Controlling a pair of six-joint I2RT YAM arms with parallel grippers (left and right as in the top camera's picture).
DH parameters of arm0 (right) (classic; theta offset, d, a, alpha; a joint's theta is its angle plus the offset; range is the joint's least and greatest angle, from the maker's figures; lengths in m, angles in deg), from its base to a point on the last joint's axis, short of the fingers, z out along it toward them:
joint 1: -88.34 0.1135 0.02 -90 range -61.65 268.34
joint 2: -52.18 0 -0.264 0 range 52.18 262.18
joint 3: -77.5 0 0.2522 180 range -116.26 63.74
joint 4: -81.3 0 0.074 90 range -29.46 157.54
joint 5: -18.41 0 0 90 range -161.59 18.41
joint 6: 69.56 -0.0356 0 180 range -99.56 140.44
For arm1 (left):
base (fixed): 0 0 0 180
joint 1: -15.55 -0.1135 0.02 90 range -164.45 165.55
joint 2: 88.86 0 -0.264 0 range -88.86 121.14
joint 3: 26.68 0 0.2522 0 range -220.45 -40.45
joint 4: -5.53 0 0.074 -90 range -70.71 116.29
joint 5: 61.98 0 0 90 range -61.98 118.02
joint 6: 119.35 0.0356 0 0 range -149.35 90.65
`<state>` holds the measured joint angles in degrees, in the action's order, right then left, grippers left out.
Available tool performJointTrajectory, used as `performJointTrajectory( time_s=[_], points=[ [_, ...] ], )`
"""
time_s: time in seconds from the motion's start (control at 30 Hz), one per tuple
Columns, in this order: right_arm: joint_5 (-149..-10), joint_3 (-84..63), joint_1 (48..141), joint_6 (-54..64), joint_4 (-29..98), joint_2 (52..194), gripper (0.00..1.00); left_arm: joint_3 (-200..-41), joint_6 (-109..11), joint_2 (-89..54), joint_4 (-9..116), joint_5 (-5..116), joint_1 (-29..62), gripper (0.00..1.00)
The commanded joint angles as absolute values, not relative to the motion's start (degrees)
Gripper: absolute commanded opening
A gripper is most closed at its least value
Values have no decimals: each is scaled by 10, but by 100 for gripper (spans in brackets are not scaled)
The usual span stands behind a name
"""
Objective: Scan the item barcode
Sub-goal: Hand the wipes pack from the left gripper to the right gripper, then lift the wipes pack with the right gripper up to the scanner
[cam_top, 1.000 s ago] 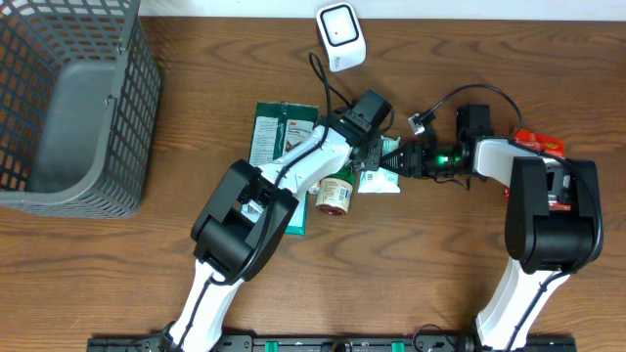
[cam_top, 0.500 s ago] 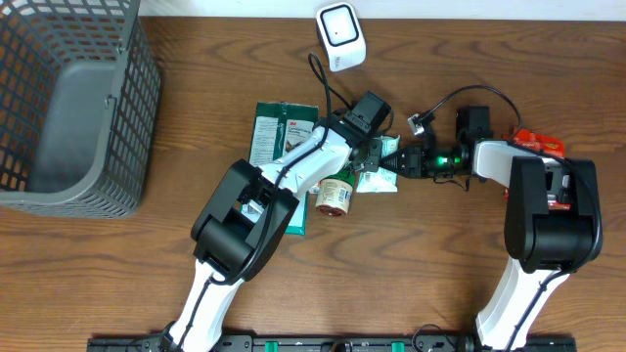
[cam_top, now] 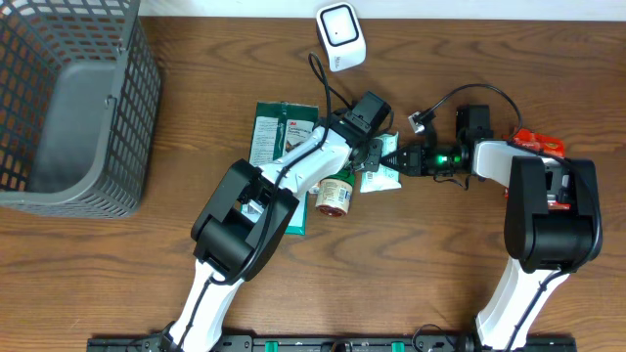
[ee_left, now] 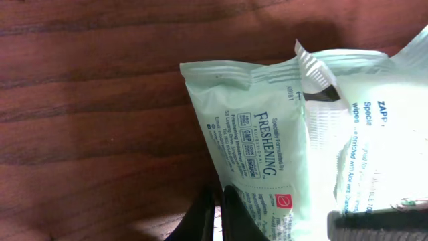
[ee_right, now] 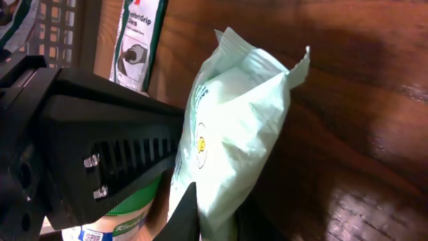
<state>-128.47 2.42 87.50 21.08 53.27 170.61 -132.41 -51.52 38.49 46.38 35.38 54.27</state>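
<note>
The wipes packet (cam_top: 383, 176) fills the gap between my left gripper (cam_top: 376, 159) and my right gripper (cam_top: 398, 160), the jar (cam_top: 335, 195) and green package (cam_top: 277, 132) crowd my left, while bare table (cam_top: 196, 108) lies open toward the basket (cam_top: 68, 191).

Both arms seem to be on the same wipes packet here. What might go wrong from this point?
1. The left gripper and the right gripper both pinch the soft wipes packet. If they pull unevenly, it may crumple, tear or slip free.
2. The jar sits right beside the packet, so a swinging arm might knock it.
3. The scanner stands farther back. A creased wrapper might hide the barcode, which no view shows now.
</note>
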Motion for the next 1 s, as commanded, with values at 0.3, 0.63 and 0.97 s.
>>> performJointTrajectory(
  time_s=[0.3,0.63,0.97],
  points=[
    [-1289,27,879,211,530,1710,1,-1323,-484,250,476,284,512,23],
    [-1256,26,879,212,497,1645,1,-1323,-485,111,635,284,417,48],
    [-1116,26,883,214,403,1538,1,-1323,-484,76,788,284,255,53]
  ],
)
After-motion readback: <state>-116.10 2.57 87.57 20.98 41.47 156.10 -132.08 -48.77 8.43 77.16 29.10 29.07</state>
